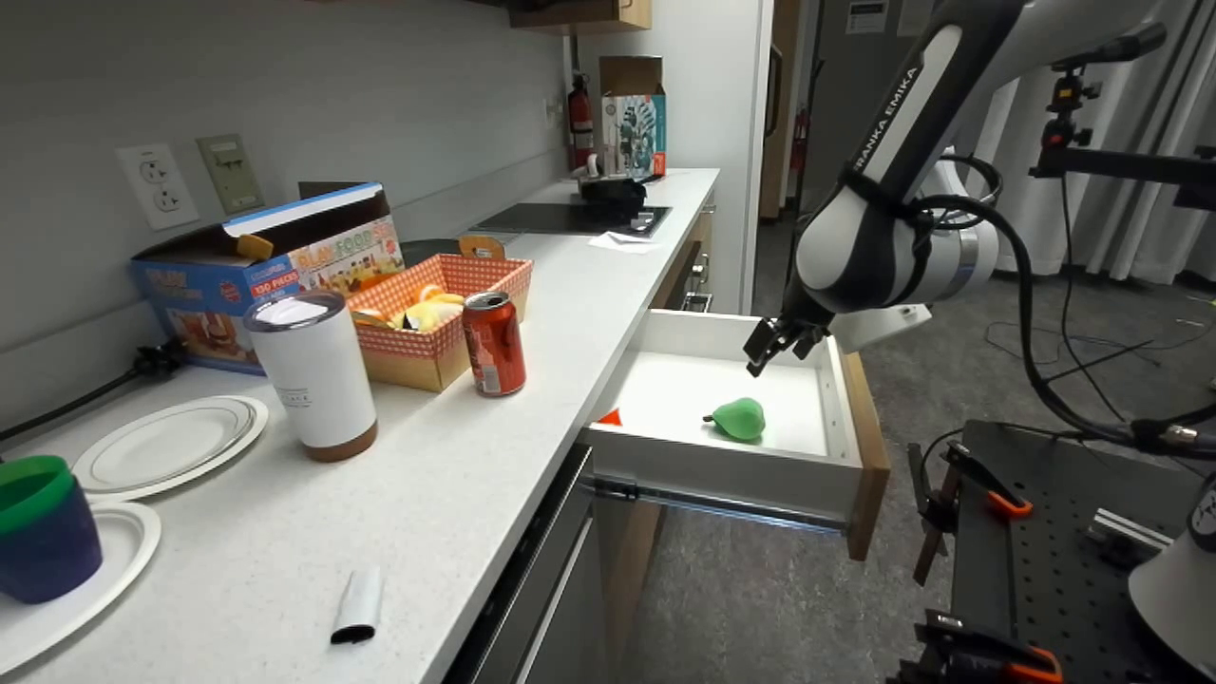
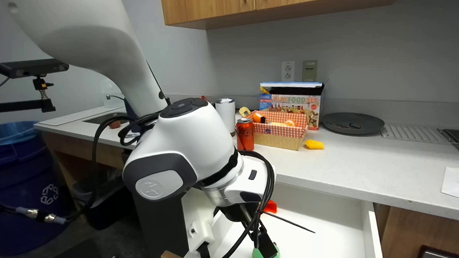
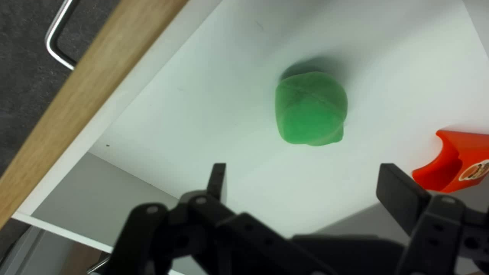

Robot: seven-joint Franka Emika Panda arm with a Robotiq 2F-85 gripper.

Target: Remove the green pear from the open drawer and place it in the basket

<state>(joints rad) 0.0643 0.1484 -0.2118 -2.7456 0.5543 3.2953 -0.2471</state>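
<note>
The pear (image 3: 311,109) lies on its side on the white floor of the drawer (image 1: 722,470), between the wood front (image 1: 871,470) and the front edge of the tabletop (image 1: 446,475), stem toward that edge. The arm (image 1: 845,252) reaches over the drawer; its jaws stand wide apart, tilted downward, above the pear and clear of it. In the wrist view the pear shows out past them. A red piece (image 3: 462,164) lies in the drawer too, well apart from the pear and close to the front edge.

The basket (image 1: 413,369) is up on the tabletop, with yellow and orange food pieces (image 1: 429,312) in it. The can (image 1: 494,344) stands upright just beside it, on the front-edge side. The box (image 2: 291,104) sits behind the basket, by the back edge, and the tumbler (image 1: 318,380) stands upright near both. A yellow piece (image 2: 314,144) lies just beside the basket. Farther along the back edge lie a dark plate (image 2: 353,123) and a wire rack (image 2: 418,134); paper (image 2: 456,186) lies near the front edge. A carton (image 1: 635,123) stands toward the tabletop's far end, past the cooktop (image 1: 532,218).

The other way along, a cup (image 1: 43,532) with a green rim stands on a plate (image 1: 128,551), near a stack of plates (image 1: 171,445). A hollow white piece (image 1: 359,598) lies near the front edge there.
</note>
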